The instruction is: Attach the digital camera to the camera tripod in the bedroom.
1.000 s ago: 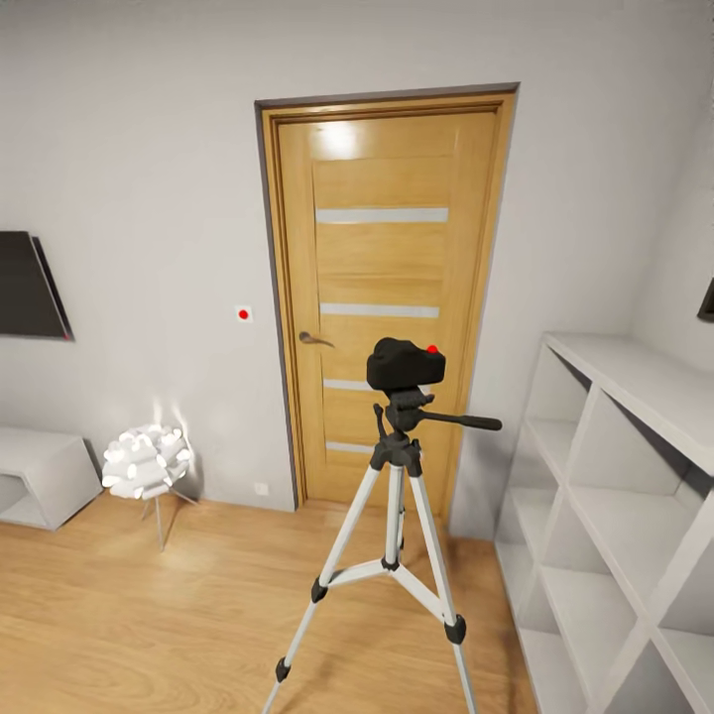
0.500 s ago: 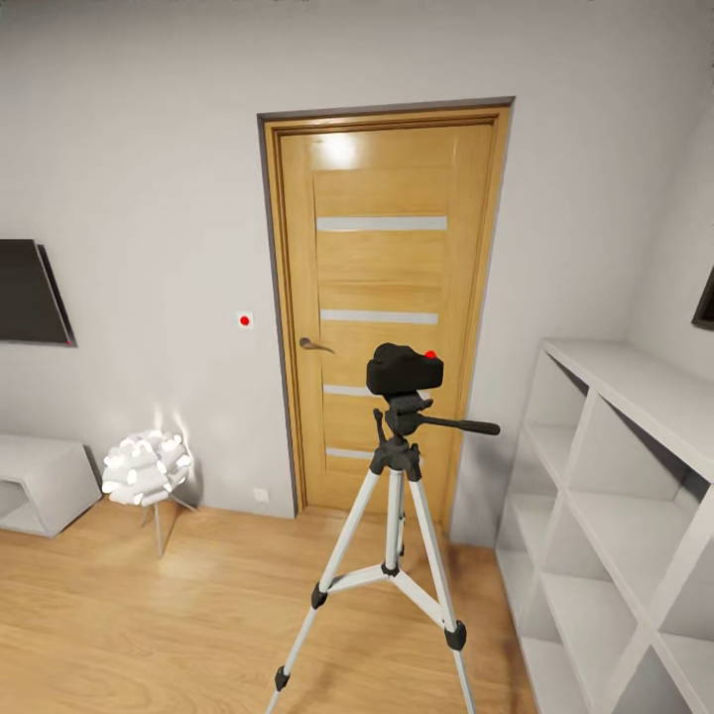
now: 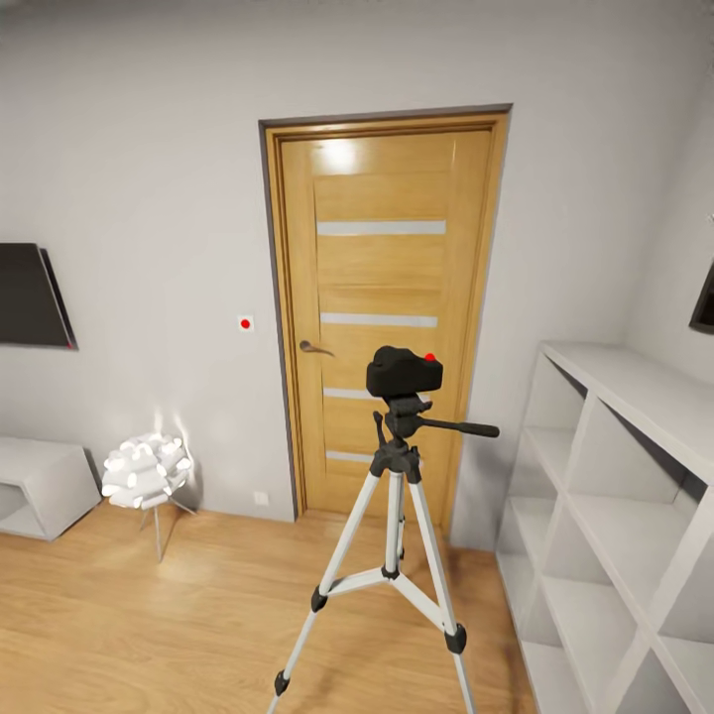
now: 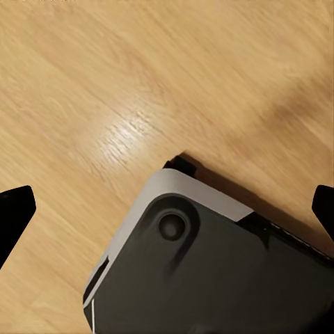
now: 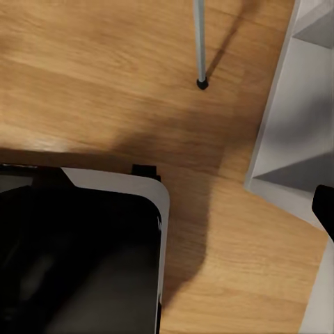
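The digital camera [image 3: 402,372], a small black body with a red dot, sits on the head of the camera tripod [image 3: 395,496]. The tripod stands on the wood floor in front of the oak door [image 3: 382,297], its black pan bar pointing right. One silver tripod leg and its black foot [image 5: 200,49] appear in the right wrist view. My left gripper [image 4: 167,212] hangs open over the floor and my own base, with nothing between its fingers. Of my right gripper [image 5: 167,209], one fingertip [image 5: 324,209] shows at the frame's edge, spread wide, holding nothing.
A white open shelf unit [image 3: 615,476] lines the right wall close to the tripod. A glowing white floor lamp [image 3: 146,469], a low white cabinet [image 3: 35,481] and a dark wall screen [image 3: 30,297] are at the left. My grey and black base [image 4: 209,271] is below both wrists.
The whole head view has shifted a little, so the door and tripod look slightly smaller and lower. The camera stays on the tripod, which has not moved.
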Robot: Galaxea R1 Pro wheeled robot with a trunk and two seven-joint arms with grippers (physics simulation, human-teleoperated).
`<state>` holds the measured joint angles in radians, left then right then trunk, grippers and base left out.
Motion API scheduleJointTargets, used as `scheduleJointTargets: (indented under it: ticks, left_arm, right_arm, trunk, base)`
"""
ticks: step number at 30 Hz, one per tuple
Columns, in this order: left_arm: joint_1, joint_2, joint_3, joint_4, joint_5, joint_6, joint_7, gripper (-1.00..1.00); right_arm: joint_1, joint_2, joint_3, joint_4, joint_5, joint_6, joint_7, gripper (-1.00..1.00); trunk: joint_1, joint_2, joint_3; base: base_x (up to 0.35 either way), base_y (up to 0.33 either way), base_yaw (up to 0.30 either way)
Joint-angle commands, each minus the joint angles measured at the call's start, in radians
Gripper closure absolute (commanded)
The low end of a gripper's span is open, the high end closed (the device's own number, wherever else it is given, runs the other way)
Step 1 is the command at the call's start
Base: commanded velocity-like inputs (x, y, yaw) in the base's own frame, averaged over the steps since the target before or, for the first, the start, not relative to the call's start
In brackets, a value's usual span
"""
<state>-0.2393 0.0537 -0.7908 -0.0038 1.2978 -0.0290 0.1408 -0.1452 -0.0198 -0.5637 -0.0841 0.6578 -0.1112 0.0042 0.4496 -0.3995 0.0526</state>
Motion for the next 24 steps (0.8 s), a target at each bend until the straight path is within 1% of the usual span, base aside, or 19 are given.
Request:
scheduleJointTargets:
  ticks: [1,13,19,20,24]
  left_arm:
    - [0.000,0.000,-0.008,-0.001,0.008,-0.002,0.003,-1.00]
    - [0.000,0.001,-0.008,0.000,0.007,0.001,0.002,-1.00]
    - [0.000,0.006,-0.007,0.000,0.006,0.013,-0.002,-1.00]
    - [0.000,0.008,-0.007,0.000,0.006,0.019,-0.006,-1.00]
    - [0.000,0.012,-0.007,0.000,0.007,0.050,-0.023,-1.00]
  right_arm:
    - [0.000,0.000,-0.008,0.001,0.008,-0.004,0.000,-1.00]
    - [0.000,0.000,-0.008,0.003,0.009,0.001,0.000,-1.00]
    - [0.000,-0.005,-0.008,0.036,0.009,0.042,0.002,-1.00]
    - [0.000,-0.007,-0.008,0.045,0.009,0.057,0.002,-1.00]
    - [0.000,-0.010,-0.009,0.055,0.006,0.075,0.000,-1.00]
  trunk:
    - [0.000,-0.001,0.001]
    - [0.000,-0.001,0.020]
    - [0.000,-0.001,0.030]
    - [0.000,-0.001,0.031]
    - [0.000,-0.001,0.038]
  base:
    - [0.000,0.000,0.000]
    - [0.000,0.000,0.000]
    - [0.000,0.000,0.000]
    - [0.000,0.000,0.000]
    - [0.000,0.000,0.000]
